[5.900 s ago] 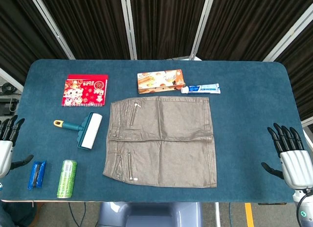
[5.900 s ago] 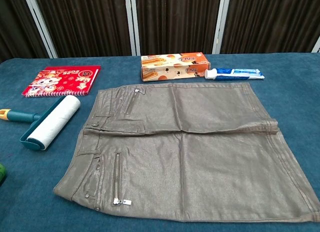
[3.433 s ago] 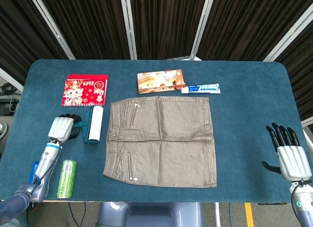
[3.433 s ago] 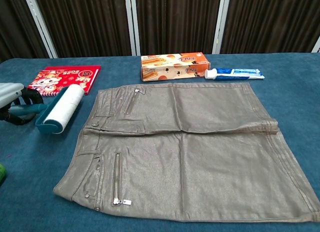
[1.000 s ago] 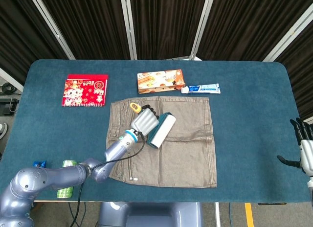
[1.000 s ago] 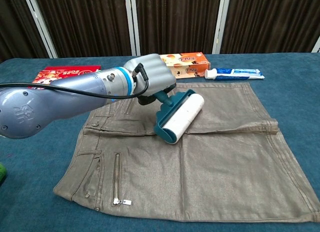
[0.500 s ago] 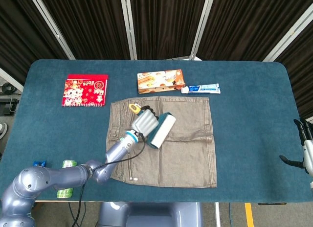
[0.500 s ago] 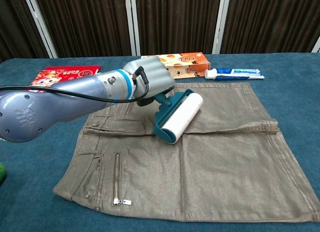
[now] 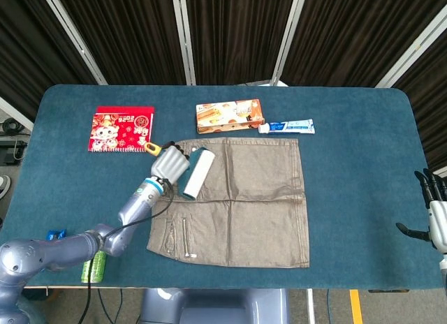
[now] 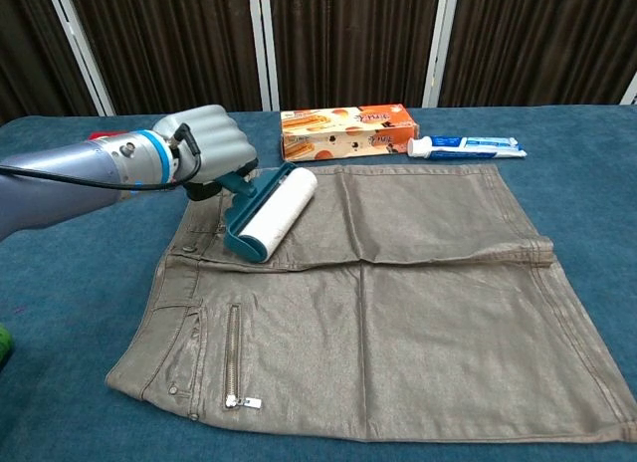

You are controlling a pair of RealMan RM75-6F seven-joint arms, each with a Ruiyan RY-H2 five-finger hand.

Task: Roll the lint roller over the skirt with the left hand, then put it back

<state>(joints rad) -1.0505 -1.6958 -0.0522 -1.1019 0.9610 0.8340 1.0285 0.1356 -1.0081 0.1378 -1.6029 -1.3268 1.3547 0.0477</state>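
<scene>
A grey-brown skirt (image 9: 237,198) (image 10: 398,293) lies flat in the middle of the blue table. My left hand (image 9: 170,165) (image 10: 204,143) grips the teal handle of the lint roller (image 9: 197,172) (image 10: 274,215). Its white roll lies on the skirt's upper left part, near the waistband. The handle's yellow end (image 9: 150,148) sticks out behind the hand. My right hand (image 9: 434,216) hangs off the table's right edge in the head view, fingers apart and holding nothing.
A red notebook (image 9: 122,128) lies at the left rear. An orange snack box (image 9: 229,115) (image 10: 343,129) and a toothpaste tube (image 9: 286,127) (image 10: 466,145) sit just behind the skirt. A green can (image 9: 93,264) and a blue packet (image 9: 54,234) lie at the front left.
My left hand has drawn the roller leftward across the skirt, from its middle to its upper left part by the waistband. The right hand has moved a little to the right.
</scene>
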